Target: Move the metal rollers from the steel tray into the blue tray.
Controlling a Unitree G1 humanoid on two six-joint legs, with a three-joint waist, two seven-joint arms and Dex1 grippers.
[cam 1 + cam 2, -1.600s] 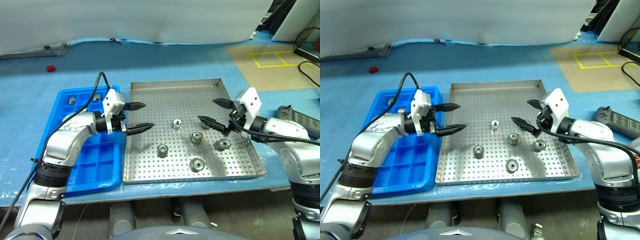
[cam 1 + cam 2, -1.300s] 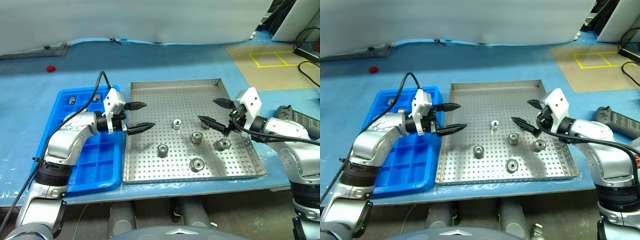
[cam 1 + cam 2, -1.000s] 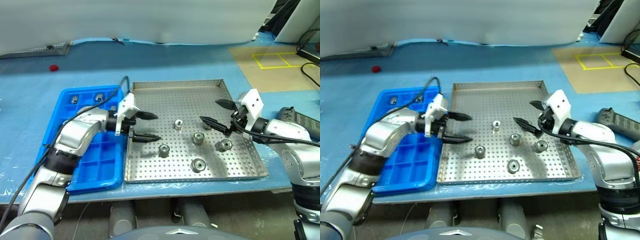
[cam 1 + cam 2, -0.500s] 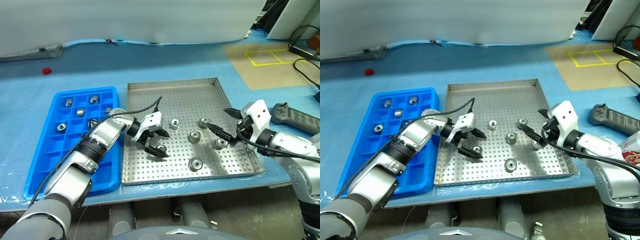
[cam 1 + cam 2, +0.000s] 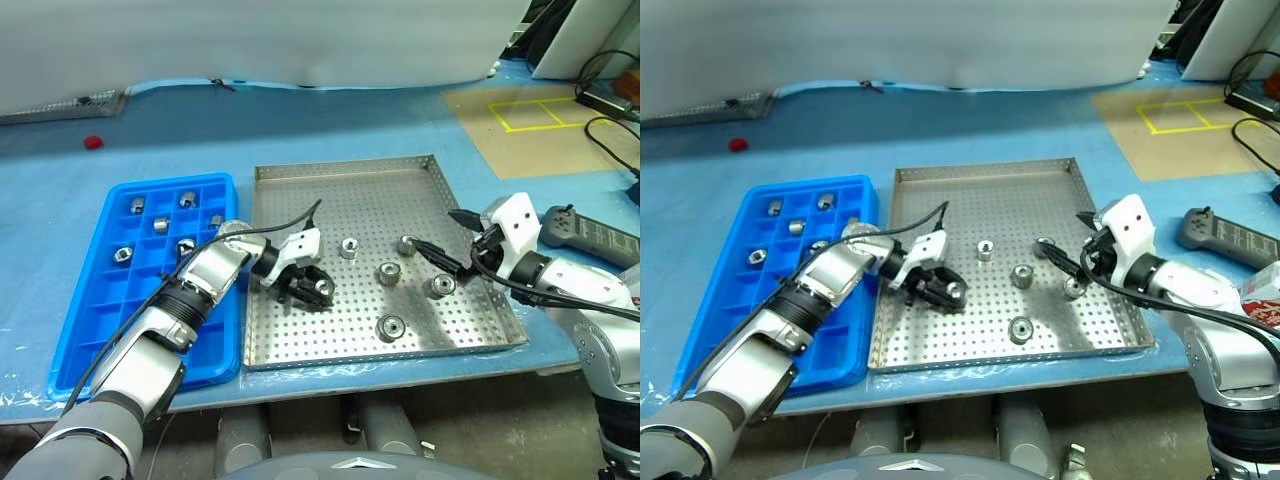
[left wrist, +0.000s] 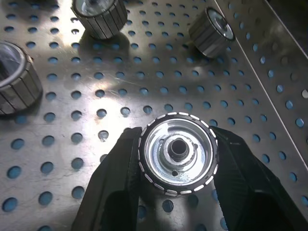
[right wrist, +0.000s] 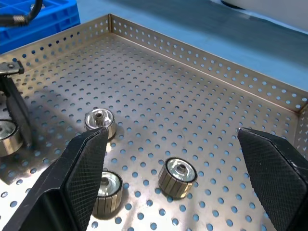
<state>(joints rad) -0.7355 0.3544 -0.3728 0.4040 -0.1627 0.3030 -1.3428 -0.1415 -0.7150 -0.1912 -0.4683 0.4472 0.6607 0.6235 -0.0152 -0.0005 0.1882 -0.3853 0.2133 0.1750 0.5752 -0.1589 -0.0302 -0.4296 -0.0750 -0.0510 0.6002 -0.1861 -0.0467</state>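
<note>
Blue sheeting [image 5: 90,200] covered the bench where we worked, with the steel tray [image 5: 340,180] in the middle and the blue tray [image 5: 85,330] touching its left rim. Off to the right lay a patch of brown table top with yellow tape lines [image 5: 540,110], and a small red cap [image 5: 93,143] sat on the sheeting far left.

Our left gripper [image 5: 312,290] reached across the steel tray's left part, low over the perforated floor. Its two black fingers [image 6: 115,178] were closed narrow on one roller [image 6: 177,152], pressing on opposite sides of the ribbed rim. The held roller lay with its bore facing our left wrist camera; whether it was clear of the tray floor, we could not tell.

Our right gripper [image 5: 445,242] hung over the tray's right side with its fingers [image 7: 84,168] spread wide, holding nothing. One roller [image 5: 407,245] sat just by its lower fingertip.

Four more loose rollers stood on the steel tray: one near the centre [image 5: 349,248], one to its right [image 5: 389,274], one towards the right rim [image 5: 441,286], and one nearest us [image 5: 391,327].

Several rollers already sat in the blue tray's far compartments, among them two in the back row [image 5: 137,205] [image 5: 188,199] and one further forward [image 5: 123,254].
</note>
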